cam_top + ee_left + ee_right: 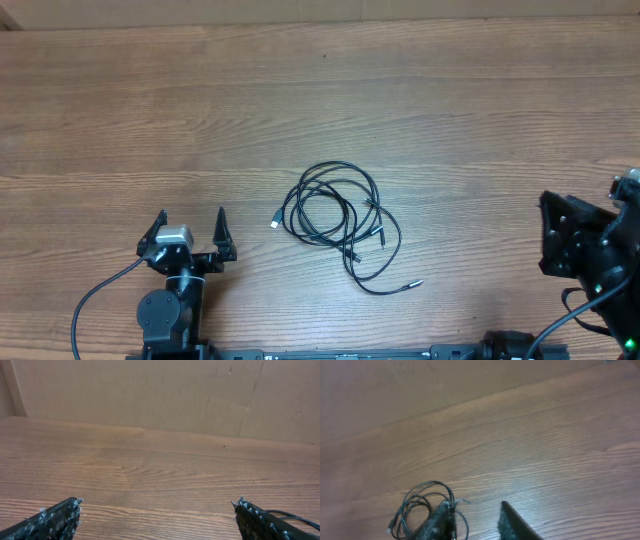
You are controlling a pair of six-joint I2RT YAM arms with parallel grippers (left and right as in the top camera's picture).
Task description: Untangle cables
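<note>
The cables (335, 215) lie in one tangle of thin black loops at the middle of the table. A small light plug (275, 220) sticks out on the left, and a silvery plug end (415, 284) trails to the lower right. My left gripper (190, 222) stands open well to the left of the tangle, fingers wide apart over bare wood (157, 505). My right gripper (556, 235) is at the far right edge, away from the cables. In the right wrist view its fingers (475, 504) are a modest gap apart with nothing between them. The cables (422, 502) lie beyond, partly hidden by the left finger.
The wooden table (320, 100) runs wide on all sides of the tangle. A cardboard wall (200, 395) rises behind the far edge. A thick black wire (95, 300) loops from the left gripper at the near edge.
</note>
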